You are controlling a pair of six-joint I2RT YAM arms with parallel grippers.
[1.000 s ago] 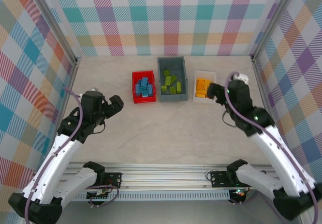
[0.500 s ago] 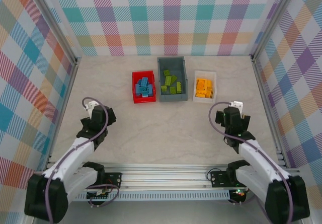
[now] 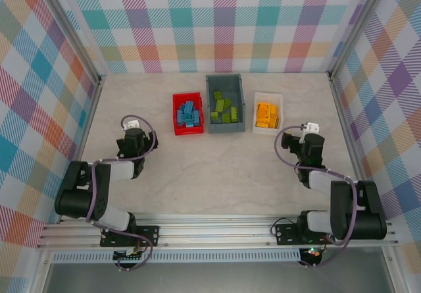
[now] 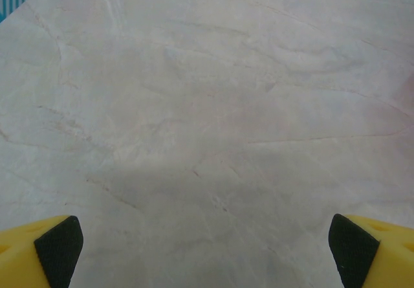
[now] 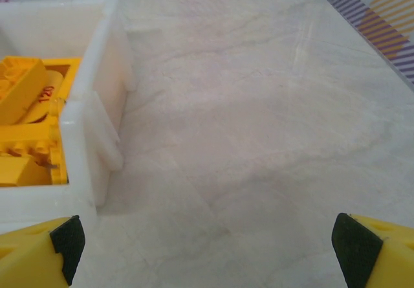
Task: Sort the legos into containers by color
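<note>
The left gripper [image 4: 206,244] hangs over the bare marble tabletop [image 4: 207,107], jaws spread wide and empty. Blue legos [image 3: 188,115] lie in the red bin [image 3: 176,130], lime green legos [image 3: 223,108] in the grey bin [image 3: 225,78] and orange-yellow legos [image 3: 266,115] in the white tray [image 3: 268,96]. Near that tray's right side, the right gripper [image 5: 211,241] gapes wide, holding nothing.

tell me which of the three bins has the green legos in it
The grey bin in the middle, the biggest one, holds the green legos; the red bin has blue legos, the white tray orange legos.
</note>
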